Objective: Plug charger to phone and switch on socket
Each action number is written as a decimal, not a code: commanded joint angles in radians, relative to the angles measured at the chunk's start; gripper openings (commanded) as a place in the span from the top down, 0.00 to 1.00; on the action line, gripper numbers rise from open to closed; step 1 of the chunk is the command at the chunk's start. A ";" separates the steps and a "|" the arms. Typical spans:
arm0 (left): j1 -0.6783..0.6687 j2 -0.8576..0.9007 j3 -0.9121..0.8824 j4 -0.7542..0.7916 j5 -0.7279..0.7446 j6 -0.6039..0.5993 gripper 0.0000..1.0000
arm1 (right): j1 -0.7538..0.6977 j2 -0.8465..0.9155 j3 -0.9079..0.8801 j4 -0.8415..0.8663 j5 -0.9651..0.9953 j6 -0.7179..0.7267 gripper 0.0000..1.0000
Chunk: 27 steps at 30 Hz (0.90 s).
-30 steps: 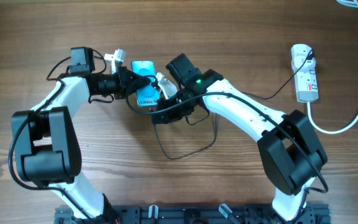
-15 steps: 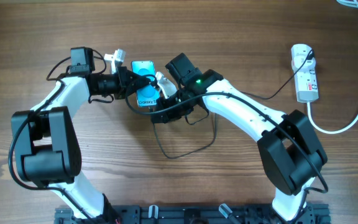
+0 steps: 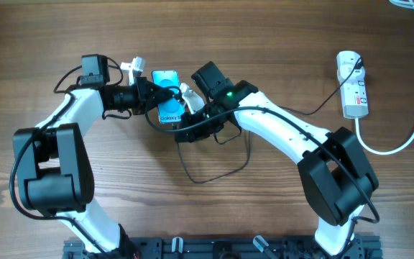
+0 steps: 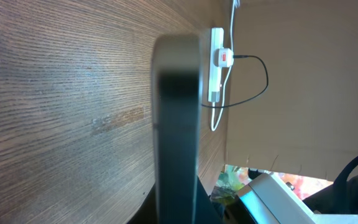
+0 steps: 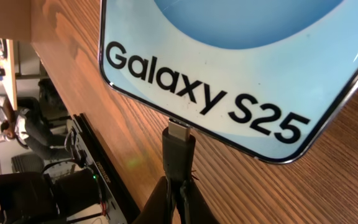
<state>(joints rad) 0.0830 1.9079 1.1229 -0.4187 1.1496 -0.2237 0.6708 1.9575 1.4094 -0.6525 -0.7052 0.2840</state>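
Nothing moved: left gripper (image 3: 152,97) clenched on phone (image 3: 167,97), right gripper (image 5: 179,193) clenched on charger (image 5: 178,146), tip at the port. Far-right socket (image 3: 353,85) untouched.

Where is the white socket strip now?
In the overhead view, the socket lies at the far right of the table, with the black charger lead running to it.

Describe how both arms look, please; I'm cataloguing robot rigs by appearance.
The left arm and right arm match. Both have glossy white link shells between bulky black joint housings, and black wrist sections. Each wrist carries a boxy black module. A small green light glows near the right wrist. A thin black cable loops beside the left forearm.
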 commanded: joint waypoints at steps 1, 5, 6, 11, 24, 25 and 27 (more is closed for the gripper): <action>-0.003 0.003 0.003 -0.004 0.048 -0.028 0.96 | 0.000 -0.007 0.021 0.007 0.010 0.007 0.96; -0.003 0.003 0.003 -0.004 0.048 -0.028 0.96 | 0.000 -0.007 0.021 0.009 0.010 0.007 0.96; -0.003 0.003 0.003 -0.004 0.048 -0.030 0.96 | 0.000 -0.007 0.021 0.009 0.010 0.007 0.96; -0.003 0.003 0.003 -0.005 0.050 -0.054 0.96 | 0.000 -0.007 0.021 0.009 0.011 0.007 0.96; -0.003 0.003 0.003 -0.012 0.051 0.000 0.96 | -0.001 -0.007 0.021 0.007 0.059 0.060 0.96; -0.003 0.003 0.003 -0.016 0.051 0.009 0.96 | -0.001 -0.007 0.021 0.007 0.059 0.060 0.96; -0.003 0.003 0.003 -0.019 0.051 0.026 0.96 | -0.001 -0.007 0.021 0.007 0.059 0.060 0.96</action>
<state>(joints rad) 0.0830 1.9079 1.1229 -0.4271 1.1496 -0.2523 0.6727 1.9575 1.4094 -0.6498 -0.6865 0.3218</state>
